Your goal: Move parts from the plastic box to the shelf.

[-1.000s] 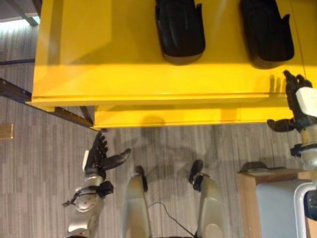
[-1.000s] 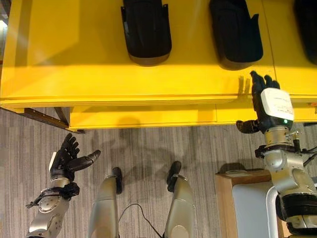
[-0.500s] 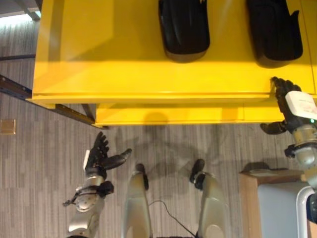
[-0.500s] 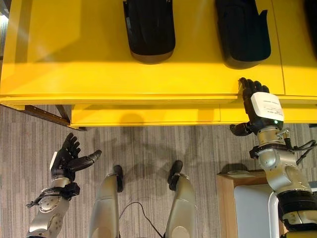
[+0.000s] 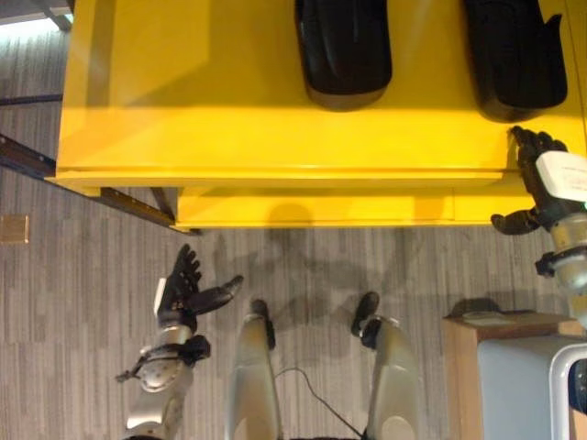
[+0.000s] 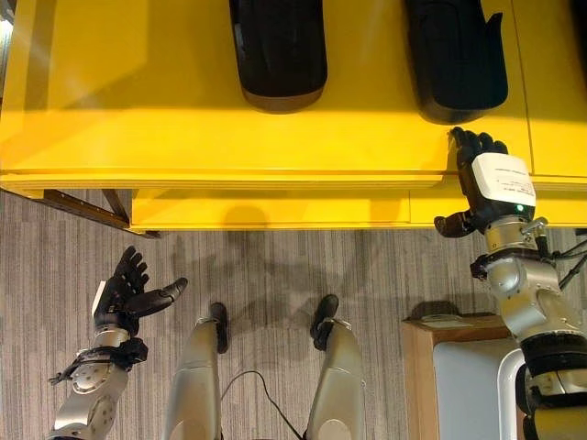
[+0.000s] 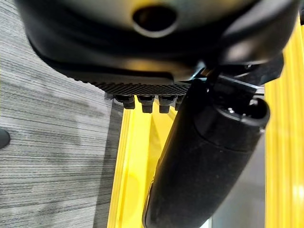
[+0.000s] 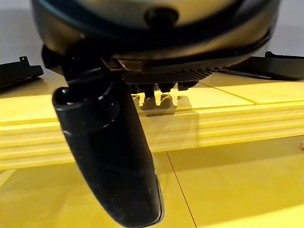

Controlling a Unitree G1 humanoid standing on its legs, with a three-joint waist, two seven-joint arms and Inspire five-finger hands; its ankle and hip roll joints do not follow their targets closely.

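Yellow shelf (image 6: 183,137) above grey striped floor (image 6: 275,275); both hands (image 6: 124,295) (image 6: 481,174) spread, empty.

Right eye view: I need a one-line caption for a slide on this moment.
Right hand open over the yellow shelf's front edge near two black parts; left hand open above the floor.

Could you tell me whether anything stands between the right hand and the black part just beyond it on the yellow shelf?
Nothing visible does. The right hand is open at the front edge of the yellow shelf, and only bare shelf surface lies between its fingertips and the black part.
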